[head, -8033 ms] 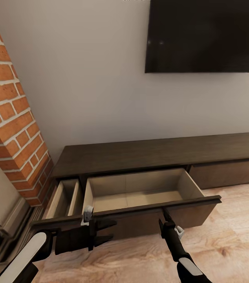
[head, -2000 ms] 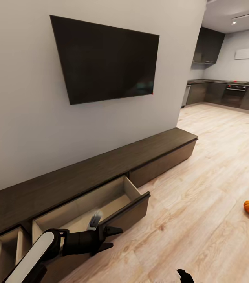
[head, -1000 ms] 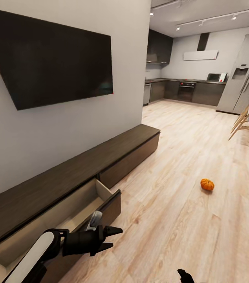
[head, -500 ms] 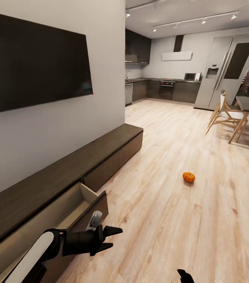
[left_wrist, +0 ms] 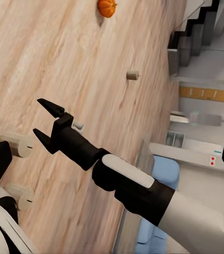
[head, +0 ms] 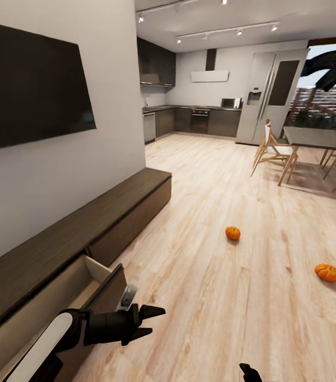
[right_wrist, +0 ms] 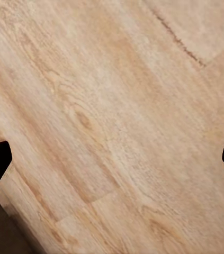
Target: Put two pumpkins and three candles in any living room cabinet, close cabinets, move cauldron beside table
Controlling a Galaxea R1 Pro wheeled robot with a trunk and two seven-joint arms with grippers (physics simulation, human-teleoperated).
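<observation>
Two orange pumpkins lie on the wood floor in the head view, one (head: 233,233) mid-room and one (head: 327,272) further right. The left wrist view catches a pumpkin (left_wrist: 107,7) and three pale stubby candles (left_wrist: 17,144) (left_wrist: 21,194) (left_wrist: 133,75) lying on the floor. The dark-brown cabinet (head: 109,212) runs along the left wall with a drawer (head: 91,273) pulled out, its inside pale. My left gripper (head: 153,321) hovers open and empty just beyond the drawer front. My right gripper (left_wrist: 43,123) is open and empty above the floor near the candles. The cauldron is out of view.
A black TV (head: 30,85) hangs above the cabinet. A dining table (head: 316,138) with wooden chairs (head: 268,151) stands at the far right, the dark kitchen units (head: 200,121) and fridge (head: 266,95) behind. A blue sofa (left_wrist: 154,174) appears in the left wrist view.
The camera has swung right, from facing the cabinet to looking down the room; the second pumpkin and the dining table came into view. The left arm keeps its pose; the right arm has drawn back.
</observation>
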